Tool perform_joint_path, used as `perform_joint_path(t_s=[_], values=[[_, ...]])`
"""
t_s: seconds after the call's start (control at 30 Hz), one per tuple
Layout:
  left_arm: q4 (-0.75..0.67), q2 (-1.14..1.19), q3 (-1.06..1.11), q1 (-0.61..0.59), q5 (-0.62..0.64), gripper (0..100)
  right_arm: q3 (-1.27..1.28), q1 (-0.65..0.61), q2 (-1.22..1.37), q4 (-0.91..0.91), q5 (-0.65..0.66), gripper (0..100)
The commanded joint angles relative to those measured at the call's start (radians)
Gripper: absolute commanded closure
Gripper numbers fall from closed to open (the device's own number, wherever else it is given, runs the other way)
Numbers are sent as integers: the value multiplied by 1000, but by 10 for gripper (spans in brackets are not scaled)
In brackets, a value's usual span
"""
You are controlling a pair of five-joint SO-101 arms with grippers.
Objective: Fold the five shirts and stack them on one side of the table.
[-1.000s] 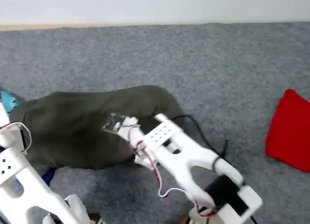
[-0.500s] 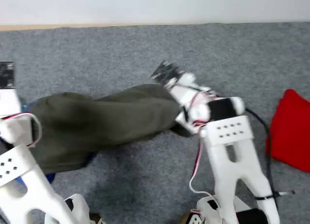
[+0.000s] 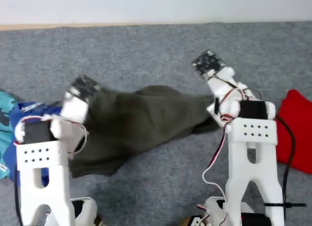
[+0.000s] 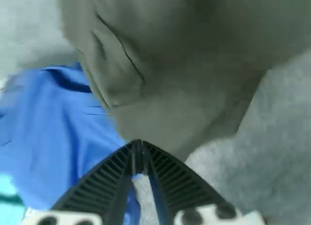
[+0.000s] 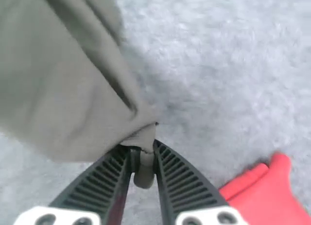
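Note:
An olive green shirt [image 3: 141, 123] is stretched across the middle of the grey table between the two arms. My right gripper [image 5: 142, 154] is shut on the shirt's right edge [image 5: 73, 89], pinching a fold of cloth. My left gripper [image 4: 137, 152] is shut and empty above the olive green shirt's [image 4: 184, 69] left part. In the high view the left arm [image 3: 41, 153] stands at the shirt's left end and the right arm [image 3: 248, 133] at its right end. A blue shirt [image 3: 27, 113] lies partly under the olive one at the left.
A red shirt [image 3: 295, 128] lies at the table's right edge, also seen near my right gripper as a red shirt [image 5: 262, 196]. A teal garment [image 3: 5, 118] lies at the far left. Bare grey table [image 3: 161, 55] stretches behind the shirts up to the wall.
Both arms have swung out to the right, the right one pulling the olive shirt along. The blue shirt under its left end has come into sight.

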Motion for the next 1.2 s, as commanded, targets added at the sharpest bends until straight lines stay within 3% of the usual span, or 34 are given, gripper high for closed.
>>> perform_joint_path(t_s=[0.0,0.27,0.53,0.73,1.0,1.17], values=[[-29,-17,68,0,-97,978,8,74,-41,-82,11,989],[-117,-17,226,-28,-169,879,66,107,-41,-104,6,989],[-164,-17,357,-14,-308,866,112,107,-41,-97,6,989],[-203,-20,430,58,-313,845,160,107,-41,-96,6,989],[-350,-17,544,55,-321,844,178,107,-41,-93,6,989],[-358,-25,539,55,-341,844,178,108,-41,-59,6,989]])
